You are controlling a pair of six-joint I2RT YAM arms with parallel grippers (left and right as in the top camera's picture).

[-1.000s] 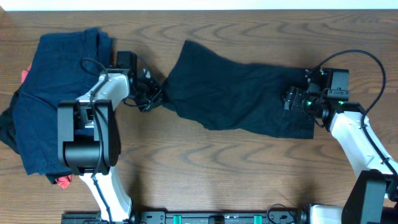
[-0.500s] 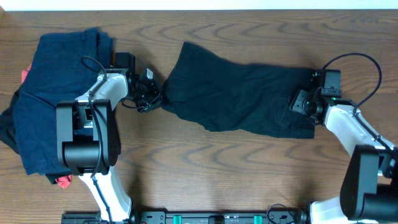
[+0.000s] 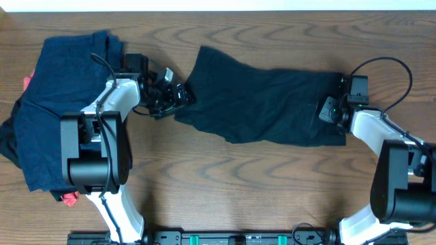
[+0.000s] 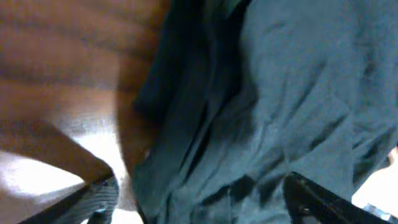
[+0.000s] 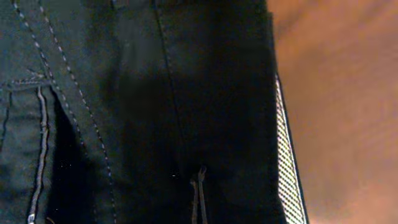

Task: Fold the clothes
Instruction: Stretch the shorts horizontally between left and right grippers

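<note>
Two pairs of jaws at opposite ends of dark garment (image 3: 266,109): left wide open, right unclear.

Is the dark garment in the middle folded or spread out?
Spread out: the dark garment lies stretched across the table, left pincer and right pincer at its ends.

Wood table (image 3: 272,184), brown grain. Black garment (image 3: 266,102) lay spread on it between the grippers: its left edge at the left gripper (image 3: 178,95), its right end under the right gripper (image 3: 330,109). Navy pile (image 3: 54,102) sat left of the left gripper, away from the garment. Pink cloth (image 3: 67,198) poked out from under the pile.
</note>
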